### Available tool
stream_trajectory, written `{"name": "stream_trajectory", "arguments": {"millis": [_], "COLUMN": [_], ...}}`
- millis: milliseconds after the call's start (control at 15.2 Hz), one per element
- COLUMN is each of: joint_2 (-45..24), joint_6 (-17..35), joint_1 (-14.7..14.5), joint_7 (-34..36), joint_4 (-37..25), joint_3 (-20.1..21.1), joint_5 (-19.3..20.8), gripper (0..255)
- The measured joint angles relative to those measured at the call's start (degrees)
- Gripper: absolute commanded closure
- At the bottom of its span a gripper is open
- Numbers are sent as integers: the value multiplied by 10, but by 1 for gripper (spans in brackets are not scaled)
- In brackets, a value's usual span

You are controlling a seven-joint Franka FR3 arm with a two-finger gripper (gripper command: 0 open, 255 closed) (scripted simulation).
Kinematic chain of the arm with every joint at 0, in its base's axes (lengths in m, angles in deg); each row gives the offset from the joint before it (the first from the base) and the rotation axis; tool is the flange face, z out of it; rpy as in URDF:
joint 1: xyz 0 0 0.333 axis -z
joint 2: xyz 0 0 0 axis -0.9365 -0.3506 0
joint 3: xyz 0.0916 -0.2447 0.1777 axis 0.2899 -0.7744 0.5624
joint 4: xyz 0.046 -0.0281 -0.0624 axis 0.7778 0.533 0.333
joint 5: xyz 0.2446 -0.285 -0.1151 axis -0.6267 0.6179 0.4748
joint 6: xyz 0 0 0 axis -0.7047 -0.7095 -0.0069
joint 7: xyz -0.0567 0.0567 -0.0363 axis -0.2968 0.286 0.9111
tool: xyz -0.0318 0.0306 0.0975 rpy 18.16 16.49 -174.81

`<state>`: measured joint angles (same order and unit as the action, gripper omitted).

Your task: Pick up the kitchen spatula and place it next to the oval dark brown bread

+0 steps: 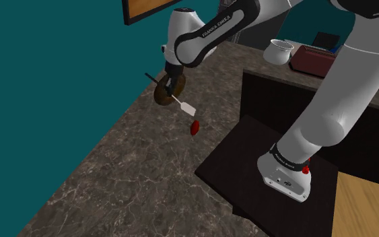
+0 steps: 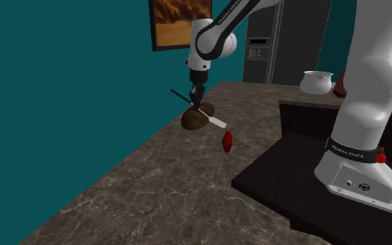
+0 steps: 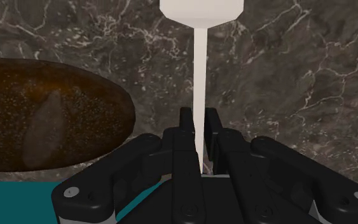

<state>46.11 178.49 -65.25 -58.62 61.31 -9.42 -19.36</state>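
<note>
Teal wall (image 1: 46, 54) behind; dark marbled stone counter (image 1: 114, 175) running along it; framed picture (image 2: 180, 21) hung on the wall above the far end.

Item 1: black stand (image 1: 248, 168) at the counter's edge, carrying the base of a white arm (image 1: 208, 34); the arm reaches to the shoulder view's upper left.

Item 2: gripper (image 3: 198, 121), black, pointing down over the counter; jaws drawn in almost fully, clamped on the thin white shaft of the spatula, as the wrist view shows.

Item 3: spatula (image 1: 179, 101), held in the gripper and slanted; dark handle end raised toward the wall, pale flat blade (image 2: 218, 123) lower, toward the second exterior view's right; whether the blade touches the counter cannot be told.

Item 4: bread (image 2: 196, 120), oval, dark brown, speckled, lying on the counter under the gripper; in the wrist view it sits just beside the fingers, apart from the shaft; in both exterior views the spatula crosses in front of it.

Item 5: small red object (image 1: 195, 127) on the counter, near the blade, on the side away from the bread; kind not clear.

Item 6: white pot (image 1: 279, 51) at the far end of the counter, well apart from the bread; dark red tray (image 1: 314, 59) just beside it.
</note>
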Motion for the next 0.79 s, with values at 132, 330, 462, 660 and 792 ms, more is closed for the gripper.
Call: {"name": "stream_trajectory", "arguments": {"millis": [132,330,462,660,792], "joint_2": [-7,-2,-8,-21,-34], "joint_6": [-3,-10,-14,-24,-29], "joint_1": [19,44,59,84,100], "joint_7": [-33,-79,-104,-148,-176], "joint_4": [-9,-12,-22,-44,-62], "joint_3": [-11,-25,-33,-48,-58], "joint_5": [-4,-13,-16,-21,-23], "gripper": [255,255,255,255,255]}}
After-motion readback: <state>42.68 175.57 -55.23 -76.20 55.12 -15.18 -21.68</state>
